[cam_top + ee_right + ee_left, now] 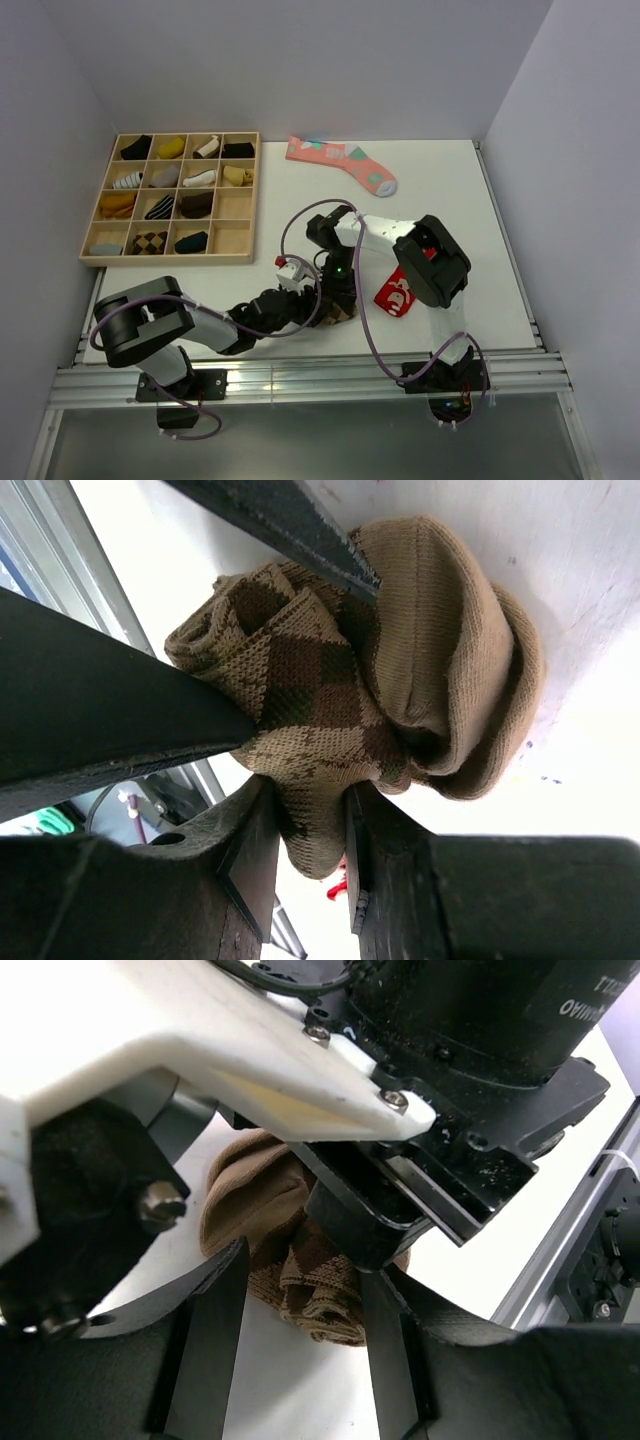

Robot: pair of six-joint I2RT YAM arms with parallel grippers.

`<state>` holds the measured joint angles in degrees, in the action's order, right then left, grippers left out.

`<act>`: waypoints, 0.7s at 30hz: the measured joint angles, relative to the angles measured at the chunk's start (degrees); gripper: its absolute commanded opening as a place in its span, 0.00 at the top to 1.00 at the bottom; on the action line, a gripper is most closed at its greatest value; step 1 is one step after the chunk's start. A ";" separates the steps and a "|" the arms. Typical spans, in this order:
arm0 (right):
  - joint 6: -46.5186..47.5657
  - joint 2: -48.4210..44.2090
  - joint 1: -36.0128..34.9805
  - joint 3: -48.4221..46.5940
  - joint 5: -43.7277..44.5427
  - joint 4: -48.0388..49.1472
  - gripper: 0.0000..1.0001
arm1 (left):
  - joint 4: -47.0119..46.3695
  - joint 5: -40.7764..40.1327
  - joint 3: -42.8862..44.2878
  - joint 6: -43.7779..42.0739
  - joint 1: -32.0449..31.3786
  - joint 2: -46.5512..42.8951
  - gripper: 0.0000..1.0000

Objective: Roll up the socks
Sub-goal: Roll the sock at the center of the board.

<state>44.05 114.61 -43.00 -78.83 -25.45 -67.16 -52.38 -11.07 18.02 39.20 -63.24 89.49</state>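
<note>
From above, the brown check sock (338,314) sits bunched near the front edge of the table (480,200), under both arms. The left wrist camera shows the left gripper (305,1280) with fingers apart, one each side of the sock. The right wrist camera shows the right gripper (305,815) pinching it.

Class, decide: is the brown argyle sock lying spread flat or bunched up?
Bunched up. The argyle sock is a crumpled wad of overlapping folds rather than a flat length, and one fold is pinched by the right gripper.
</note>
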 measured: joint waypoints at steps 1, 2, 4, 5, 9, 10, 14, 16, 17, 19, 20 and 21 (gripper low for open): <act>-0.13 0.04 0.04 0.00 0.13 -0.20 0.84 | -0.48 0.28 0.00 0.09 0.02 0.42 0.48; -0.33 0.09 0.09 0.00 0.26 -0.35 0.84 | -1.03 0.57 0.00 0.37 0.07 0.87 0.50; -0.48 0.13 0.17 0.00 0.44 -0.76 0.83 | -2.05 1.07 0.02 1.18 0.31 1.88 0.59; -0.61 0.13 0.24 0.02 0.52 -0.92 0.83 | -2.60 1.18 0.02 1.77 0.55 2.40 0.62; -0.76 0.13 0.46 0.09 0.57 -1.22 0.82 | -2.99 1.14 0.02 3.56 1.20 3.56 0.78; -0.85 0.13 0.46 0.11 0.61 -1.25 0.81 | -2.80 1.03 0.02 3.78 1.25 3.76 0.81; -1.99 0.13 0.46 0.33 0.87 -1.09 0.72 | 0.02 1.53 0.02 3.63 1.29 4.20 0.93; -3.10 0.13 0.39 0.52 0.87 -0.98 0.71 | 0.63 1.73 0.04 3.56 1.29 4.24 0.95; -3.39 0.11 0.39 0.52 0.85 -0.96 0.71 | 0.72 1.77 0.15 3.69 1.29 4.24 0.93; -4.00 0.11 0.39 0.52 0.83 -0.92 0.71 | 0.90 1.75 0.22 3.76 1.29 4.20 0.85; -4.11 0.11 0.39 0.52 0.85 -0.92 0.72 | 0.98 1.66 0.17 4.00 1.29 4.00 0.79; -4.26 0.11 0.39 0.52 0.79 -0.85 0.74 | 1.03 1.64 0.00 3.96 1.29 3.69 0.77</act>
<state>39.79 114.72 -42.61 -78.30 -24.67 -68.01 -51.35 -9.43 18.02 43.16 -61.95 93.19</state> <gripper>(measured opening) 0.330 0.152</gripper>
